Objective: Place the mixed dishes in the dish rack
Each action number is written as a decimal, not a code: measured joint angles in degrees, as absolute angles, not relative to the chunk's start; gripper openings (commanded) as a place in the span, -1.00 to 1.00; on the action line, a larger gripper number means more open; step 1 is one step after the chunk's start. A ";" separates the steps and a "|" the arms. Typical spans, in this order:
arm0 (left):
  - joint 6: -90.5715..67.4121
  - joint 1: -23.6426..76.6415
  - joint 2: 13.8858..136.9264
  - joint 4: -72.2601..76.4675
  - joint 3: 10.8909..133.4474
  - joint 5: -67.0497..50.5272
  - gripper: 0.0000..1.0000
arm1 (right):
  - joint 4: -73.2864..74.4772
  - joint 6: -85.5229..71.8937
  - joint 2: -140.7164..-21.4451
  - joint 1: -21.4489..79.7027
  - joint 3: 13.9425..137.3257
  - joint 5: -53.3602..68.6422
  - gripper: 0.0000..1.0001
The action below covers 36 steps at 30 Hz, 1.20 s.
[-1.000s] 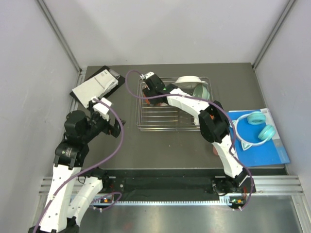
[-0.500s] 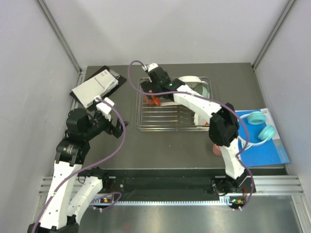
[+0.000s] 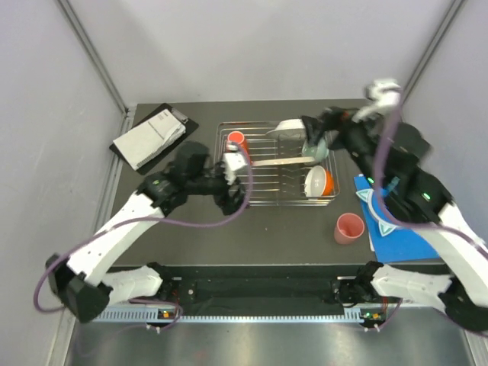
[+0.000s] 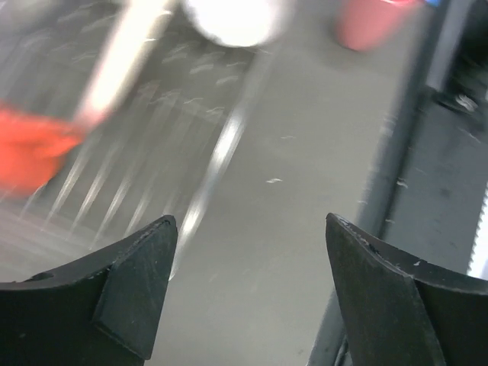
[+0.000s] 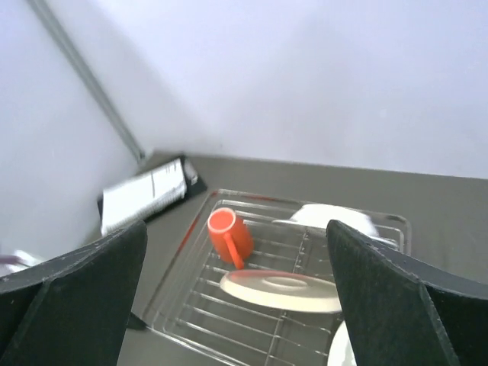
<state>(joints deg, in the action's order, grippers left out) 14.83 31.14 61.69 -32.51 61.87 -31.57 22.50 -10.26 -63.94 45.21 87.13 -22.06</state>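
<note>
Cup (image 3: 350, 228) sits lower right on the counter (image 3: 290, 236), outside the dish rack (image 3: 282, 200); left gripper (image 4: 248, 229) and right gripper (image 5: 236, 229) gape empty, ready.

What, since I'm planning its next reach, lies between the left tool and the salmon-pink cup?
Bare table only: the left wrist view shows nothing between the left tool and the salmon-pink cup.

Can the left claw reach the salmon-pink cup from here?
Probably yes: the left claw is open, and only bare table lies between it and the salmon-pink cup, which stands outside the dish rack.
</note>
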 measured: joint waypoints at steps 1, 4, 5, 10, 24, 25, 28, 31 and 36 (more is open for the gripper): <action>15.22 36.16 64.95 -32.99 63.90 -30.06 0.64 | 21.12 -10.92 -59.05 45.21 83.74 -23.53 0.99; 15.99 45.12 74.35 -33.32 69.78 -26.04 0.61 | 19.00 -12.80 -48.42 45.21 76.31 -28.10 0.99; 15.94 47.27 77.43 -33.21 71.72 -24.64 0.61 | 19.00 -13.37 -46.39 45.21 74.63 -29.52 0.99; 13.17 54.59 90.83 -33.12 81.71 -19.11 0.58 | 21.19 -16.95 -42.06 45.21 68.05 -34.17 0.99; 4.14 67.00 118.32 -29.50 105.62 -8.95 0.58 | 23.62 -22.74 -15.38 45.21 59.66 -52.18 0.99; 4.10 67.00 119.98 -29.56 107.31 -8.88 0.58 | 23.42 -22.72 -13.34 45.21 59.68 -53.30 0.99; 4.12 66.89 124.01 -29.56 111.44 -8.40 0.58 | 22.68 -22.63 -7.40 45.21 59.77 -56.07 0.99; 4.08 66.78 127.74 -29.52 115.39 -8.03 0.58 | 23.16 -22.68 -5.52 45.21 60.49 -57.47 0.99; 4.10 66.81 130.28 -29.45 116.53 -7.81 0.57 | 24.73 -22.59 -5.52 45.21 60.84 -57.67 0.99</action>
<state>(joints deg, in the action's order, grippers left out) 4.10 66.81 130.28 -29.45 116.53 -7.81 24.73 -22.59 -5.52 45.21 60.84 -57.67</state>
